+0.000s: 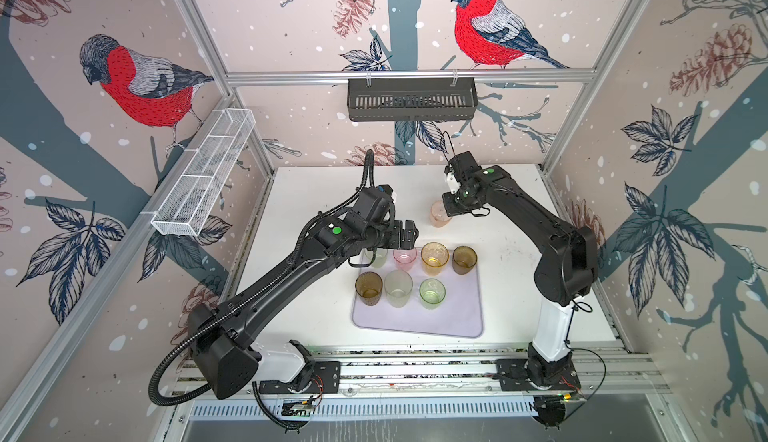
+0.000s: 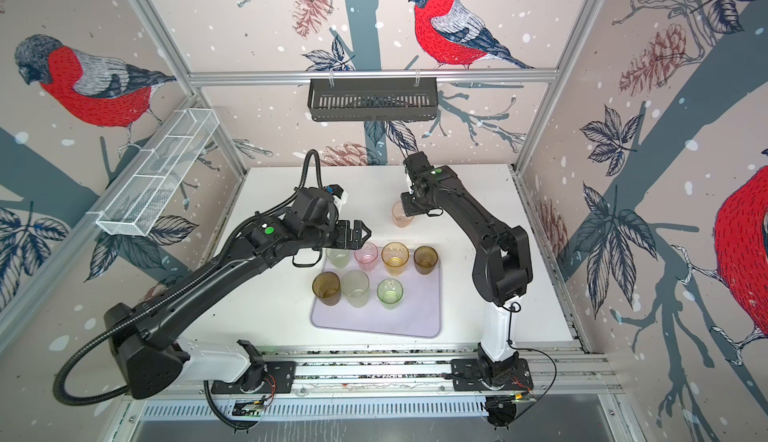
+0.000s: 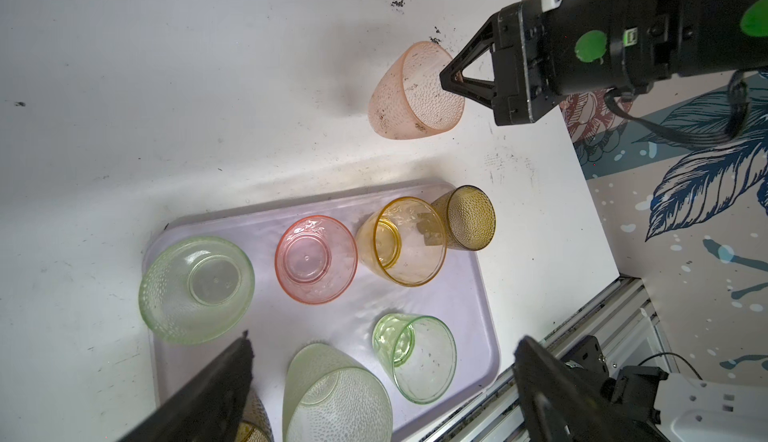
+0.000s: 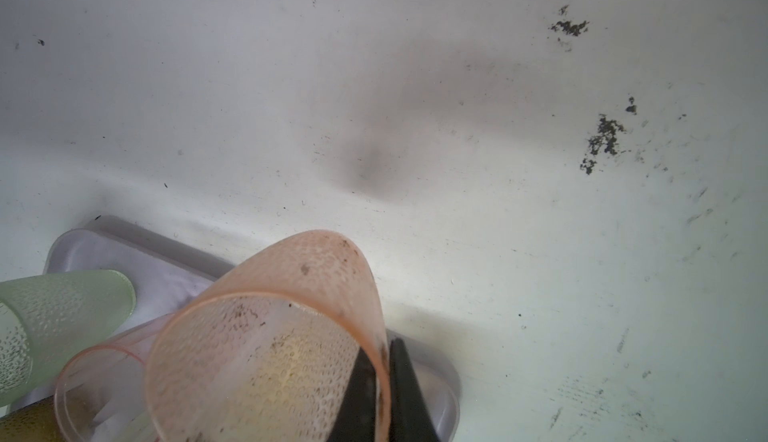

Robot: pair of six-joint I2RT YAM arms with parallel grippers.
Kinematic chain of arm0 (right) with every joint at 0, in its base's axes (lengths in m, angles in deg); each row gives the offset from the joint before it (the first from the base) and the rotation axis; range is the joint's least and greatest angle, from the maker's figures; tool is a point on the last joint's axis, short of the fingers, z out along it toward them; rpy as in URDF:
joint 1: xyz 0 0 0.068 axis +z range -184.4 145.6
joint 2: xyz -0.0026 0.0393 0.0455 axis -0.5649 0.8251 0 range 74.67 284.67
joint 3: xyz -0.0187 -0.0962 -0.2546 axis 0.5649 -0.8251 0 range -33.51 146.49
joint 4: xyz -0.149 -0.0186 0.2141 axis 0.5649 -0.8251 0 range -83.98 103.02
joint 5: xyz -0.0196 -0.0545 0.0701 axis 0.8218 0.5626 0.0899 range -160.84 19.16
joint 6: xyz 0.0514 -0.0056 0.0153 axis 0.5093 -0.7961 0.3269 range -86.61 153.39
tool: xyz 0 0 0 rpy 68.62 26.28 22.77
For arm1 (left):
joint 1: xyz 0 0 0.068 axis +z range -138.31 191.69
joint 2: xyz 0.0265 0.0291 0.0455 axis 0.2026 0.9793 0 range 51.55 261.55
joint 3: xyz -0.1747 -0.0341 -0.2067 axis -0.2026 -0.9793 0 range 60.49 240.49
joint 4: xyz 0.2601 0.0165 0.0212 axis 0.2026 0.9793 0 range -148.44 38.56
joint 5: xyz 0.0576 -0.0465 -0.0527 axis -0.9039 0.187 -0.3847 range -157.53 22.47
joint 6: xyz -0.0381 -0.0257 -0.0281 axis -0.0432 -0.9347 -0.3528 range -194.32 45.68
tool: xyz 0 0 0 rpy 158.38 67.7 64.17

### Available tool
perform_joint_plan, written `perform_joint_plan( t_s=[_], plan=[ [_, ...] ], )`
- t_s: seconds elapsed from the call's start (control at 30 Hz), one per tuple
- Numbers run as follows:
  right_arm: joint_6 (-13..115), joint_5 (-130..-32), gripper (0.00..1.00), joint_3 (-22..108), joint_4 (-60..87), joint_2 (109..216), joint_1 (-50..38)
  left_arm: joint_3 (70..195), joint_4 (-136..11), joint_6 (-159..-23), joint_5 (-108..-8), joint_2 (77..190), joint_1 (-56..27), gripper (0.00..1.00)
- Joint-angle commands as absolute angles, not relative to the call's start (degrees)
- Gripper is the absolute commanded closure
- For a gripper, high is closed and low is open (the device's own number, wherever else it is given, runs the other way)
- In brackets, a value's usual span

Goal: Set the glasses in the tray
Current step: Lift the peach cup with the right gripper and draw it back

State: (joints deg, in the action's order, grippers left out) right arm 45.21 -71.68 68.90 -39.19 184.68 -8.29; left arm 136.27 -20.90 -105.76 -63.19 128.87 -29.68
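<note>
On the left, the left gripper (image 1: 409, 234) is seen spread wide and empty, hung over the far left part of the tray (image 1: 436, 321), just above the pale green glass (image 1: 377, 259) and the pink glass (image 1: 404, 258). Seven glasses are counted upright in the tray in two rows, and a bare spot is left at the right end of the near row, beside the bright green glass (image 1: 432, 292). Further right, beyond the tray's far edge, the peach glass (image 3: 411, 91) appears lifted off the table and tilted, its rim wall pinched between the closed fingers of the right gripper (image 3: 451, 78). For a clean placing, the glass should be carried high over the amber glass (image 1: 434, 258) and the brown glass (image 1: 464, 259), levelled before it is lowered into the bare spot, and released only once its base is seated flat. A pinch on a thin rim is judged liable to swing, so slow motion is advised.
</note>
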Motion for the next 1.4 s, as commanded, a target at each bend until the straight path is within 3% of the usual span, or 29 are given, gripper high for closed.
perform_joint_plan(
  t_s=[0.0,1.37],
  plan=[
    [46.27,-70.64,0.98,69.65,-41.07,183.23,-8.29,136.36,-24.03,-104.27,-62.96,128.64,-29.62,0.02],
    [51.84,-68.13,0.98,58.94,-50.35,158.7,-8.96,135.97,-24.93,-96.9,-59.02,125.8,-29.02,0.02]
  ],
)
